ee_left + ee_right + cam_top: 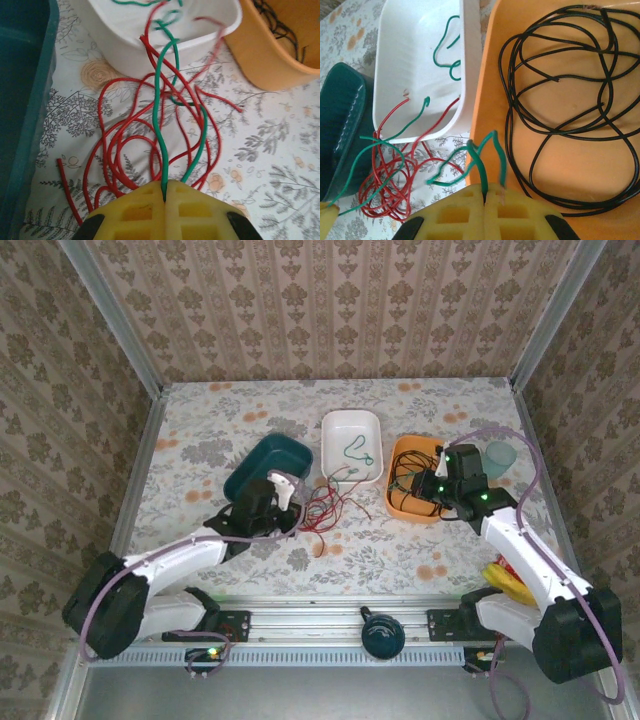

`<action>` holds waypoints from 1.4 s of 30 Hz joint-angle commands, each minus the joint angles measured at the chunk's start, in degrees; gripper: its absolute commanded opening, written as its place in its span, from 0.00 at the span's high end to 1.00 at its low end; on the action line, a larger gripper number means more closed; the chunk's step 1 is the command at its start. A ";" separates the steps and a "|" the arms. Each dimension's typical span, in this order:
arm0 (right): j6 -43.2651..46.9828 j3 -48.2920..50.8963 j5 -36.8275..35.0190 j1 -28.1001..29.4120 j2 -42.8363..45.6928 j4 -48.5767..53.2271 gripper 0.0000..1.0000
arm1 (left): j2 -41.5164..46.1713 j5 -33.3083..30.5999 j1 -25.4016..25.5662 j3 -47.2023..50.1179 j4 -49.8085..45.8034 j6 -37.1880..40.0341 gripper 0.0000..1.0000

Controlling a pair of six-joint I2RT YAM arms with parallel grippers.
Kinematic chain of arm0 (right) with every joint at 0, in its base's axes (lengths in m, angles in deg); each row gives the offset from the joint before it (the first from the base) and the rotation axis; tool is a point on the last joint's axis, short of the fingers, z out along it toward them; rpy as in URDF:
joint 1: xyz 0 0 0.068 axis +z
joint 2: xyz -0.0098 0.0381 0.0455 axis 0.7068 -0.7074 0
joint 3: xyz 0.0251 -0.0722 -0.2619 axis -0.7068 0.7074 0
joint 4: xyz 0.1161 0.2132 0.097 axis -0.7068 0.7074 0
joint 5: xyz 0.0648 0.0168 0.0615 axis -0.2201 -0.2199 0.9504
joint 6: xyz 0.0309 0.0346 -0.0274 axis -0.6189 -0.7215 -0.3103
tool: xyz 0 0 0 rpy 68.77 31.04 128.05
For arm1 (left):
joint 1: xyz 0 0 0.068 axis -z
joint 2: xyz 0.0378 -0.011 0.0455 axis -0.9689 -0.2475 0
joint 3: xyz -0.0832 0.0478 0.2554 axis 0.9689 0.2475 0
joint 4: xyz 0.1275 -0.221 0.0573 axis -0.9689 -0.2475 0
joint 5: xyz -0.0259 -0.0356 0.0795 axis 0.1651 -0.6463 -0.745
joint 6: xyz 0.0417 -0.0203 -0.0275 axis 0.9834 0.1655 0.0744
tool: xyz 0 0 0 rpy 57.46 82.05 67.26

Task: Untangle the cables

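Note:
A tangle of red cables [322,510] lies on the flowered table between the tubs, with green cables [157,100] threaded through it. My left gripper [165,192] is shut on one green cable just above the red loops [115,145]. That green cable runs up to the rim of the white tub [130,35]. My right gripper [484,195] is shut on another green cable [480,170] at the near left edge of the orange tub [570,160]. Coiled black cables [560,100] lie inside that tub. A short green cable [442,50] rests in the white tub [405,50].
A dark teal tub [265,455] stands left of the white tub [350,425], with the orange tub [400,512] on the right. A pale teal cup [500,455] stands at the back right. Yellow and red items [510,580] lie by the right arm. Patterned walls enclose the table.

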State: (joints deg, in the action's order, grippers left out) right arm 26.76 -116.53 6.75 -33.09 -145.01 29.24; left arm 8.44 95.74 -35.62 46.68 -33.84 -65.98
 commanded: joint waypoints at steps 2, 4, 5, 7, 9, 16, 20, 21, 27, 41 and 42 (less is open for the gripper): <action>-1.06 -0.83 1.63 0.81 -1.28 0.66 1.00 | 6.78 4.82 -0.76 1.27 1.74 -0.13 1.00; -1.17 -0.74 2.20 1.04 -1.29 -0.43 1.00 | 9.40 5.70 -1.11 0.65 -0.32 0.15 1.00; -1.19 -0.62 2.98 1.13 -1.29 -1.64 1.00 | 10.29 5.57 -1.12 0.13 -1.88 0.48 1.00; -1.52 -0.76 4.61 1.82 -1.60 -4.63 1.00 | 11.83 5.27 -1.12 -0.48 -4.44 0.98 1.00; -1.79 -2.21 4.65 3.39 -3.20 -7.16 1.00 | 12.93 4.29 -1.12 -0.33 -5.56 0.79 1.00; -3.12 -12.96 2.32 7.44 -19.87 -11.45 1.00 | 13.64 0.82 -1.09 0.04 -5.81 -1.60 1.00; -4.12 -19.25 2.31 8.20 -29.05 -13.42 0.89 | 16.43 -0.77 -0.73 0.04 -6.53 -2.76 1.00; -4.55 -20.33 2.00 8.25 -30.16 -13.67 0.74 | 17.41 -0.96 -0.73 -0.17 -7.28 -2.86 1.00; -1.37 -21.52 0.29 10.85 -29.42 -9.92 0.51 | 22.96 -1.50 -0.59 -2.23 -13.77 -2.90 1.00; 1.60 -6.36 2.90 13.61 -16.07 -14.01 0.49 | 25.33 13.20 -0.28 -4.47 -7.79 -4.88 1.00; 1.66 -5.80 3.01 13.61 -15.03 -14.52 0.48 | 24.29 14.73 -0.24 -4.82 -7.97 -4.57 1.00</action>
State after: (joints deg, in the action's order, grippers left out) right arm 27.08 -123.64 8.54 -19.32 -163.52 16.79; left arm 33.99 104.24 -36.23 44.67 -45.38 -69.42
